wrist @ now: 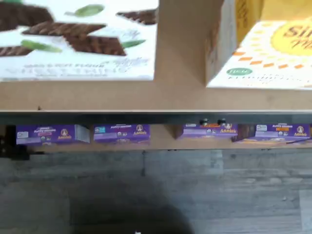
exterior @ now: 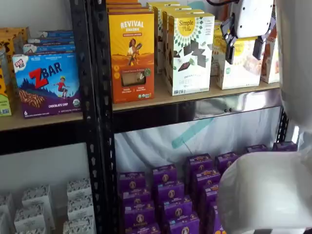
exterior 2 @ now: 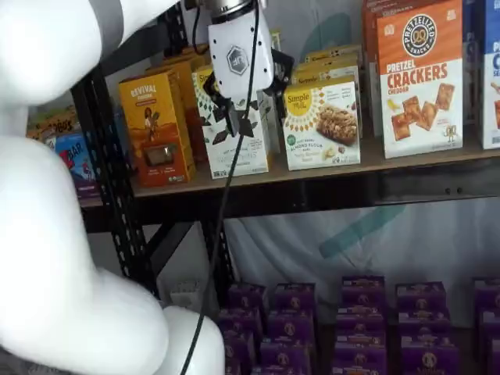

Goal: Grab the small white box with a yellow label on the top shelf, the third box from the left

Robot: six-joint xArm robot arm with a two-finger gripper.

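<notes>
The small white box with the yellow sunburst logo stands on the top shelf (exterior: 195,95) in both shelf views (exterior: 240,66) (exterior 2: 322,125). In the wrist view it is cut off at the picture's edge (wrist: 265,53). A taller white box with dark chocolate shapes (exterior: 189,53) (exterior 2: 234,148) (wrist: 78,39) stands beside it. My gripper (exterior: 243,48) hangs in front of the small white box, apart from it, with a plain gap between its two black fingers and nothing in them. It also shows in a shelf view (exterior 2: 254,98). The shelf's silvery rail (exterior: 234,105) runs below.
A yellow Revival box (exterior: 131,53) stands left of the tall white box. An orange-topped crackers box (exterior 2: 419,78) stands right of the small one. Black uprights (exterior: 92,97) frame the bay. Several purple boxes (exterior: 175,195) fill the shelf below. My white arm (exterior 2: 47,234) fills the foreground.
</notes>
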